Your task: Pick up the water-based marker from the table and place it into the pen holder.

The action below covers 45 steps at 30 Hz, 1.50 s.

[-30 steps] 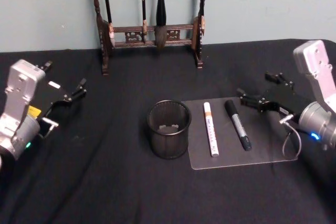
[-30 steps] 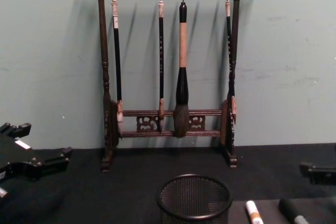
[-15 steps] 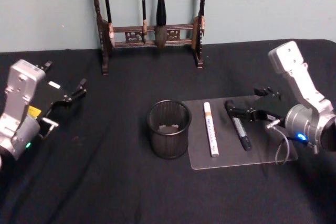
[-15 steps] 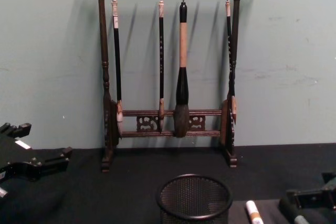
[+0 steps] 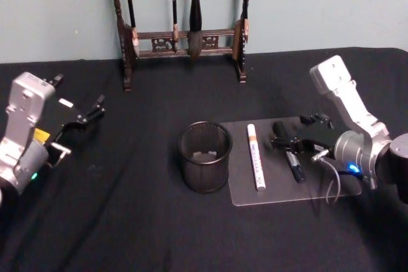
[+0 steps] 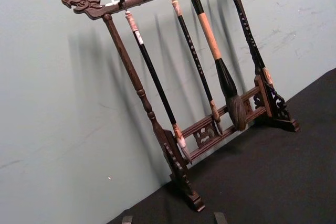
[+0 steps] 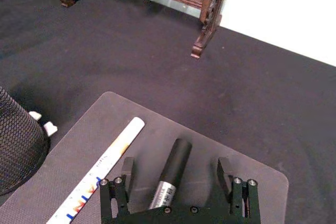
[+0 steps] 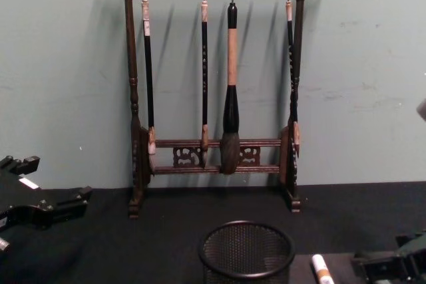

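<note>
One round black wire-mesh pen holder (image 5: 204, 156), contents unclear. On clear plastic mat (image 5: 274, 192), two: white marker (image 5: 255, 156), black marker (image 5: 290, 154). Right gripper (image 5: 294, 132) spread wide astride black marker, gripping nothing; left gripper (image 5: 81, 124) parked, spread, empty.

The left arm (image 5: 22, 125) and right arm (image 5: 347, 100) have pale grey boxy housings over rounded silver joints. The left carries a yellow label (image 5: 41, 135) and green light (image 5: 33, 175), the right a blue light (image 5: 352, 169) and thin looping cable (image 5: 328, 186). The black right gripper (image 7: 176, 169) shows small silver screws (image 7: 236, 180).
</note>
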Each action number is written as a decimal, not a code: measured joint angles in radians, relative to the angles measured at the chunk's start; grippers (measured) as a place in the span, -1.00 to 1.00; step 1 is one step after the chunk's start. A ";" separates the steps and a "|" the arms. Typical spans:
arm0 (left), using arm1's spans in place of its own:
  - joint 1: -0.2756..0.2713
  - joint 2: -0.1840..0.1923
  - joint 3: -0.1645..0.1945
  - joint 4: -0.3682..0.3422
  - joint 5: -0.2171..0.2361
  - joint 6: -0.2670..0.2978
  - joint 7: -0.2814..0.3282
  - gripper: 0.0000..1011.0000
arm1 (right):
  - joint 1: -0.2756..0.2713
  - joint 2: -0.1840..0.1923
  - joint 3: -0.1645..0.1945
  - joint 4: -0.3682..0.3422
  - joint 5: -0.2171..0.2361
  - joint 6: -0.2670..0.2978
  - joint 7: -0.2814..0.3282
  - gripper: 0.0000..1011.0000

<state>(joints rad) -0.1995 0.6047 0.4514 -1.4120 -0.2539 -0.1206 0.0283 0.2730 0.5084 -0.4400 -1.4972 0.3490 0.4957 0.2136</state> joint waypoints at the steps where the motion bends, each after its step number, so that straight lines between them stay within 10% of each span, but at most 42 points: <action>1: 0.000 0.000 0.000 0.000 0.000 0.000 0.000 0.98 | 0.000 -0.002 0.000 0.002 -0.002 0.001 0.001 0.98; 45: 0.000 0.000 0.000 0.000 0.000 0.000 0.000 0.98 | -0.032 -0.061 0.056 0.031 -0.079 0.029 0.070 0.98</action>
<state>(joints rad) -0.1995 0.6047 0.4514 -1.4119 -0.2539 -0.1205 0.0283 0.2407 0.4469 -0.3835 -1.4664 0.2700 0.5250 0.2834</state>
